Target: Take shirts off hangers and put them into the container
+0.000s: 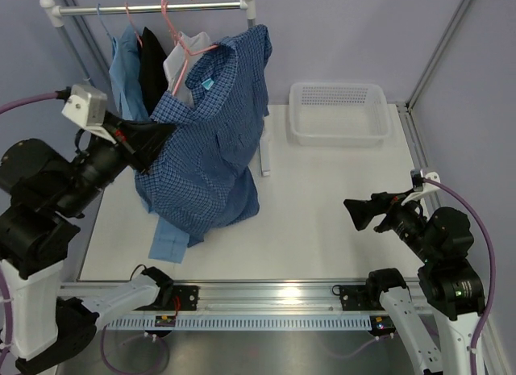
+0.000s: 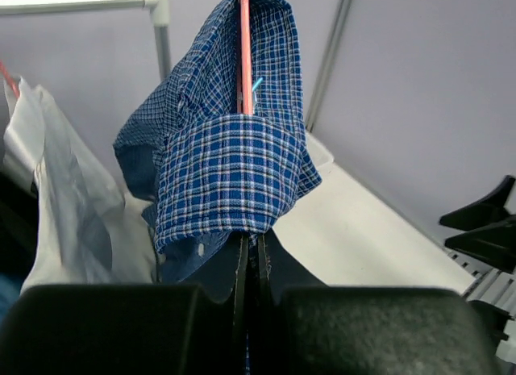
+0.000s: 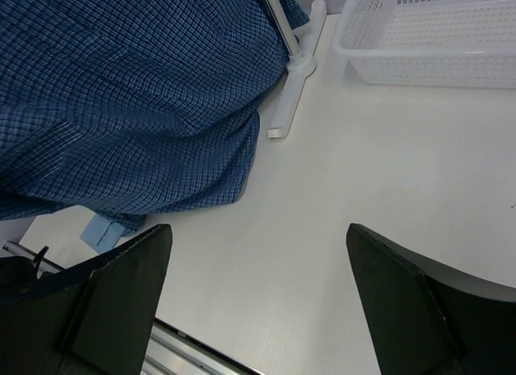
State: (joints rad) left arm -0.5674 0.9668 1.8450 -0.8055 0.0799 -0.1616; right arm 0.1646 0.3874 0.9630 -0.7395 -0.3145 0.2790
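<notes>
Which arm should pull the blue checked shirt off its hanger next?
Left. The left gripper is shut on the blue checked shirt at the rack; the right gripper hangs open over the table, apart from the cloth.

Cloth of one shirt (image 1: 214, 141) sits between the left gripper's (image 1: 167, 131) fingers, and the rest spreads ahead of it, down onto the table (image 1: 322, 222). The other shirts (image 1: 141, 64) hang to its left on the rack (image 1: 153, 10). The container (image 1: 339, 113) stands ahead-right of the right gripper (image 1: 352, 212), well apart.

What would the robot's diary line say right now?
left claw: shut on checked shirt | right claw: open, holding nothing | hanger: inside shirt | basket: no shirts
</notes>
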